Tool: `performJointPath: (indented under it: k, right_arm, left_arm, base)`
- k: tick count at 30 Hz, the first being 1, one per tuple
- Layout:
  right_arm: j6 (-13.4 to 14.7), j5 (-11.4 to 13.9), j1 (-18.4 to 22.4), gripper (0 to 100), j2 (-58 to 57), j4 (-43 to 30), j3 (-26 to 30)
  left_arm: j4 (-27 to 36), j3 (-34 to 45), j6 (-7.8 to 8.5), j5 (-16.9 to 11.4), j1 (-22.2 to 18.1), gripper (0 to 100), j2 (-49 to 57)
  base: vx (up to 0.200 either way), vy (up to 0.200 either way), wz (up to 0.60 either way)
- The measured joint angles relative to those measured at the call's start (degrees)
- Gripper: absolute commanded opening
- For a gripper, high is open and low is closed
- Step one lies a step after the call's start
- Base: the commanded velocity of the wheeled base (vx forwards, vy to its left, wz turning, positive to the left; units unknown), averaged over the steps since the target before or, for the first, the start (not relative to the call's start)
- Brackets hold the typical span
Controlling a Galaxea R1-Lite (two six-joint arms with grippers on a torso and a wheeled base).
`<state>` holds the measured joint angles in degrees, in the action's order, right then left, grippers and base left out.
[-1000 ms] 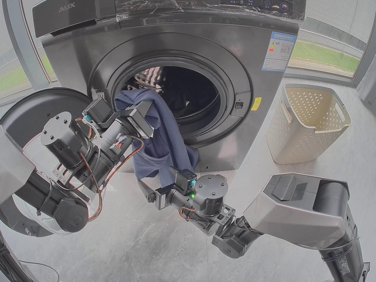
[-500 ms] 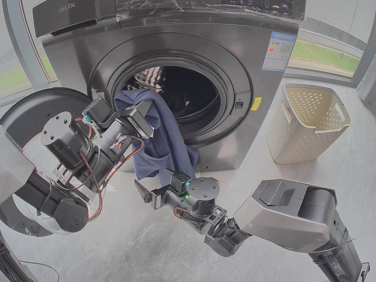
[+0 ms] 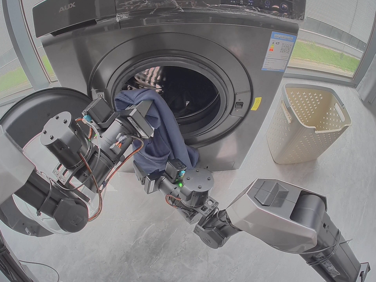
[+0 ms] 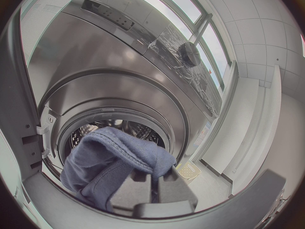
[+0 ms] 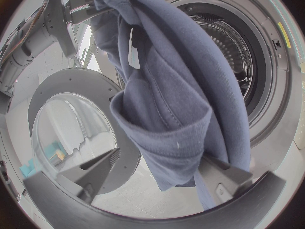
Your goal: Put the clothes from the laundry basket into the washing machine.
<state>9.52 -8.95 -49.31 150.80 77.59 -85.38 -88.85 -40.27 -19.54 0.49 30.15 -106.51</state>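
Observation:
A navy blue garment (image 3: 169, 138) hangs in front of the washing machine's (image 3: 235, 59) round opening, its top at the rim and its lower end hanging below the opening. My left gripper (image 3: 141, 113) is shut on the garment's upper part (image 4: 111, 156), by the opening's left side. My right gripper (image 3: 140, 174) is open just under the garment's lower folds. In the right wrist view the hem (image 5: 178, 153) hangs between the spread fingertips (image 5: 95, 169), and my right gripper (image 5: 159, 172) has not closed on it. The drum (image 5: 235, 58) looks dark inside.
The washer door (image 3: 35, 110) stands swung open at the left, behind my left arm. A cream perforated laundry basket (image 3: 309, 122) sits on the grey floor to the right of the machine, with no clothes visible inside. Windows run behind the machine.
My right arm has moved left, bringing its open gripper under the hanging garment's lower end. The left arm and the garment have stayed where they were.

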Motion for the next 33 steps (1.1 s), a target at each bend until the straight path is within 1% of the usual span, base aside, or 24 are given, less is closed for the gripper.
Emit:
performJointPath:
  k: [8, 11, 15, 19, 26, 28, 31, 33]
  right_arm:
    - [0.0, -0.3, 0.0, 0, 0.0, 1.6, 0.0]
    - [0.0, -0.4, 0.0, 0, -1.1, 2.9, 2.1]
    - [-0.1, -0.4, -0.2, 0, -3.9, 3.9, 6.9]
    - [-0.4, -0.4, -0.5, 0, -8.4, 5.6, 15.0]
    - [-1.5, -0.1, -0.4, 0, -18.2, 7.9, 32.4]
    - [-1.8, 0.1, 0.6, 0, -21.5, 8.6, 37.4]
    - [-2.1, 0.3, 3.1, 0, -25.9, 9.8, 42.2]
    - [-2.2, 0.4, 4.9, 0, -28.8, 10.2, 44.2]
  left_arm:
    - [0.0, 0.0, -0.05, 0.0, -0.2, 0, 0.0]
    - [0.0, 0.0, -0.02, 0.0, -0.5, 0, -0.1]
    - [0.0, 0.0, -0.05, -0.1, -0.7, 0, -0.1]
    - [0.0, -0.1, -0.07, -0.1, -1.2, 0, -0.2]
    - [0.0, -0.2, -0.11, -0.2, -2.5, 0, -0.2]
    - [0.0, -0.2, -0.16, -0.2, -2.9, 0, -0.2]
    - [0.0, 0.2, -0.16, -0.2, -3.4, 0, -0.2]
    - [0.0, 0.7, -0.13, -0.2, -3.6, 0, -0.1]
  base:
    - [0.000, 0.000, 0.00]
    - [0.000, 0.000, 0.00]
    - [0.000, 0.000, 0.00]
    - [0.000, 0.000, 0.00]
    - [0.000, 0.000, 0.00]
    - [0.000, 0.000, 0.00]
    - [0.000, 0.000, 0.00]
    - [0.000, 0.000, 0.00]
